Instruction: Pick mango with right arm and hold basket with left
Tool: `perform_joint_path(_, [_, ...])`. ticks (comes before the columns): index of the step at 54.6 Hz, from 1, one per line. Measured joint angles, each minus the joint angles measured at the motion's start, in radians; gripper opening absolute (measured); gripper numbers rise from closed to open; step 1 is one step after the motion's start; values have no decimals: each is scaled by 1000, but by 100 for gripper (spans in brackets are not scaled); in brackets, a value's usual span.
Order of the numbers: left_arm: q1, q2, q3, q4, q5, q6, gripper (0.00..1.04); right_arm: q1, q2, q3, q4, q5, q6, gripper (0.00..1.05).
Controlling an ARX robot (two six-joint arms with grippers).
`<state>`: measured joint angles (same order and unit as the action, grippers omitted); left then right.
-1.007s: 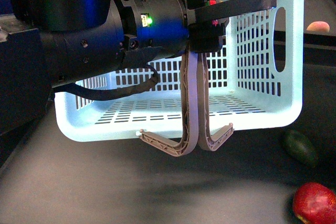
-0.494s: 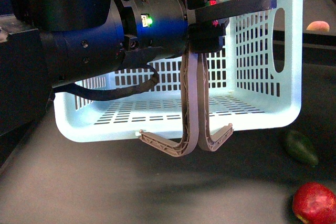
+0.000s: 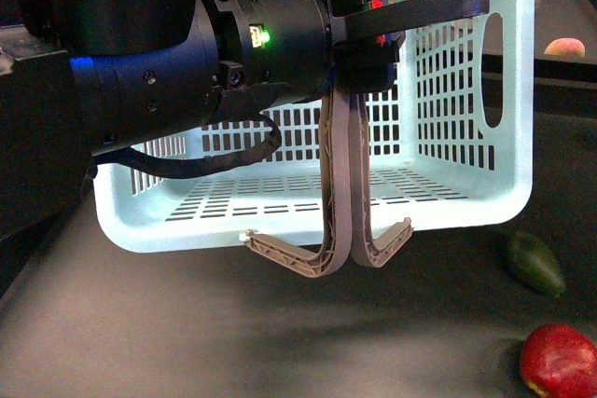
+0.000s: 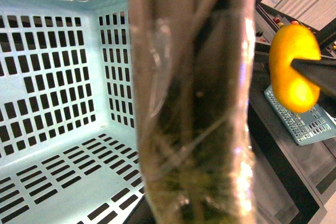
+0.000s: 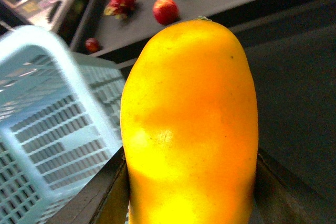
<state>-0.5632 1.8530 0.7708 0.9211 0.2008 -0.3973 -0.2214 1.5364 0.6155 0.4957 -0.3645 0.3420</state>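
Mango [image 5: 189, 124] in right hand [image 5: 191, 198]

Left hand [image 3: 362, 42] tight on both grey handles [image 3: 338, 184] of the turquoise basket [image 3: 187, 230] — green fruit [image 3: 534, 263], red fruit [image 3: 558, 361] nearby.

A dark grey flat table top [image 3: 187, 333] fills the front — soft light shines on it. Behind it sits a raised black shelf [image 3: 580, 16].

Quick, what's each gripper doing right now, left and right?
Left gripper: closed on the grey-brown curved handles of the pale turquoise plastic basket.
Right gripper: closed on the smooth yellow-orange oval mango.
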Motion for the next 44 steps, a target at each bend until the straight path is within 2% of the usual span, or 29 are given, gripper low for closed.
perform_joint_path(7, [0,0,0,0,0,0,6,124,-89,0,-24,37,16,57])
perform_joint_path(15, [0,0,0,0,0,0,6,340,-68,8,-23,153,23,57])
perform_joint_path(19, [0,0,0,0,0,0,6,403,-22,31,-15,195,28,57])
perform_joint_path(33, [0,0,0,0,0,0,6,496,129,104,27,316,68,57])
perform_joint_path(40, [0,0,0,0,0,0,6,502,133,95,64,320,84,81])
perform_joint_path(44, [0,0,0,0,-1,0,6,496,110,83,70,312,87,90])
